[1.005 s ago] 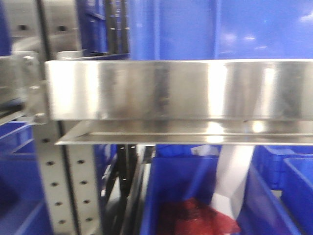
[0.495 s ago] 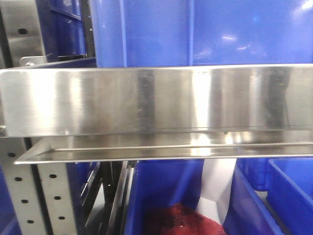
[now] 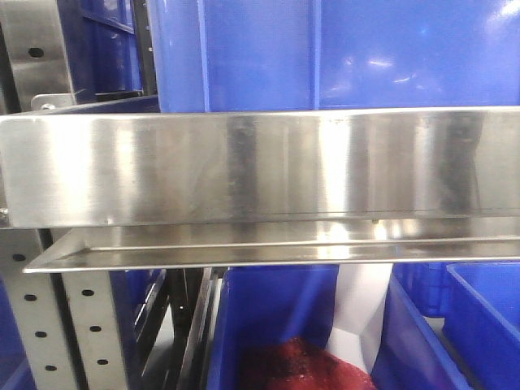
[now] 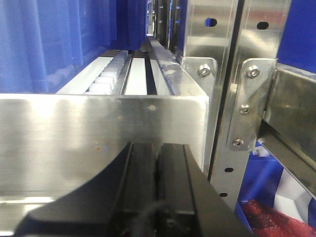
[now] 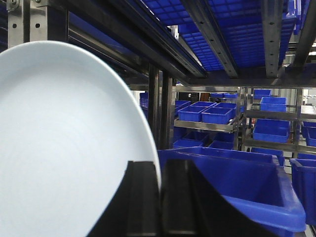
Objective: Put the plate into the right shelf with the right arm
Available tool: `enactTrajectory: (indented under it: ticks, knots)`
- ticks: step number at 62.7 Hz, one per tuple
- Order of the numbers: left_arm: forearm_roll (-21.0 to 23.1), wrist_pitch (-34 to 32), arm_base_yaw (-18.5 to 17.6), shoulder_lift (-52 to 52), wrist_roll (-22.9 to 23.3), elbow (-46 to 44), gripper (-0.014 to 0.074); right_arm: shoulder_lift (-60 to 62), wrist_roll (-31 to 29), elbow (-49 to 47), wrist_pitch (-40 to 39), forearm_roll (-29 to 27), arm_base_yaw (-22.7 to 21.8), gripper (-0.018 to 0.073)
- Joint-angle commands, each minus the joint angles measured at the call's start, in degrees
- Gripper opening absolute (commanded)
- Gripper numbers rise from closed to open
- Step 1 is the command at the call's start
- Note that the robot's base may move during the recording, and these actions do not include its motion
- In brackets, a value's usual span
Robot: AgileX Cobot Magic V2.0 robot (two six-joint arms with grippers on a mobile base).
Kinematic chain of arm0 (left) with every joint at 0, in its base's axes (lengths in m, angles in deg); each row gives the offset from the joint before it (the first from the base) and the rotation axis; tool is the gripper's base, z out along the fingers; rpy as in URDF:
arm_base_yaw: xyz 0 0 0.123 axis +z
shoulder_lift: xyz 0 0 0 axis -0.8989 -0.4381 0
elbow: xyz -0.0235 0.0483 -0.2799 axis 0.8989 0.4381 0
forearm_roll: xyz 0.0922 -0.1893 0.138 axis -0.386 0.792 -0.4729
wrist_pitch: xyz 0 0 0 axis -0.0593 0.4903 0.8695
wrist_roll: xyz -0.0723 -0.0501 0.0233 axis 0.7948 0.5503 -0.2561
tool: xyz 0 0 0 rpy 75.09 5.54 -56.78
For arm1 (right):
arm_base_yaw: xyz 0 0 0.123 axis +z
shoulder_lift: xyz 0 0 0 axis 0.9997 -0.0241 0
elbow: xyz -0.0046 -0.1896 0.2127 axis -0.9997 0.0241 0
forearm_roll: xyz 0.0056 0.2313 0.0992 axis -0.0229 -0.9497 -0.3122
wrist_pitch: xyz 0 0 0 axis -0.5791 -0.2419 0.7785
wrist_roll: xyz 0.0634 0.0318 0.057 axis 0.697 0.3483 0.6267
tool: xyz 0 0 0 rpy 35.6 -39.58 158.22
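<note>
The plate (image 5: 64, 143), white with a pale-blue tint, fills the left half of the right wrist view and stands on edge. My right gripper (image 5: 160, 165) is shut on the plate's rim, one black finger on each side. The right shelf shows in the front view as a broad brushed-steel rail (image 3: 260, 166) with perforated uprights (image 3: 89, 325). My left gripper (image 4: 158, 148) is shut with nothing in it, just in front of a steel rail (image 4: 74, 133) of the shelf. The front view shows neither the plate nor a gripper.
A large blue bin (image 3: 325, 49) stands on the rail, and another blue bin (image 3: 268, 309) below holds something red (image 3: 301, 366) and a white strip (image 3: 361, 305). A blue bin (image 5: 247, 187) lies right of the plate, under dark shelf beams (image 5: 207, 29). Roller tracks (image 4: 111, 74) run behind the left rail.
Over the first half second the front view slid so the steel rail's left end reached the frame's left edge. Since then nothing has visibly moved.
</note>
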Motion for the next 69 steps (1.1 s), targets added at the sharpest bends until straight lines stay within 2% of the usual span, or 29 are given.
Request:
enactTrajectory:
  ticks: [1,18,29,47,57,69]
  knots:
    - [0.23,-4.9,-0.3,0.29,0.19,0.46,-0.0047,-1.07,0.16,-1.69,-5.82,-0.68,-0.36,0.0065]
    - [0.23,-4.9,-0.3,0.29,0.19,0.46,-0.0047,-7.12,0.16,-9.06,-6.02,-1.69,-0.36,0.0065]
    - [0.23,-4.9,-0.3,0.29,0.19,0.46,-0.0047,-19.69,0.16,-19.41,-4.88,-1.69,-0.36,0.0065]
    - [0.23,-4.9,-0.3,0.29,0.19,0.46,-0.0047,-42.42,0.11,-33.56,-8.58,-1.69,-0.36,0.0065]
    - [0.23,-4.9,-0.3,0.29,0.19,0.46,-0.0047,-52.55,-1.21,-37.99,-12.23,-1.69,-0.39,0.0065]
    - [0.23,-4.9,-0.3,0.29,0.19,0.46,-0.0047,-60.79,-2.03,-38.5,-14.75,-1.69,-0.39,0.0089]
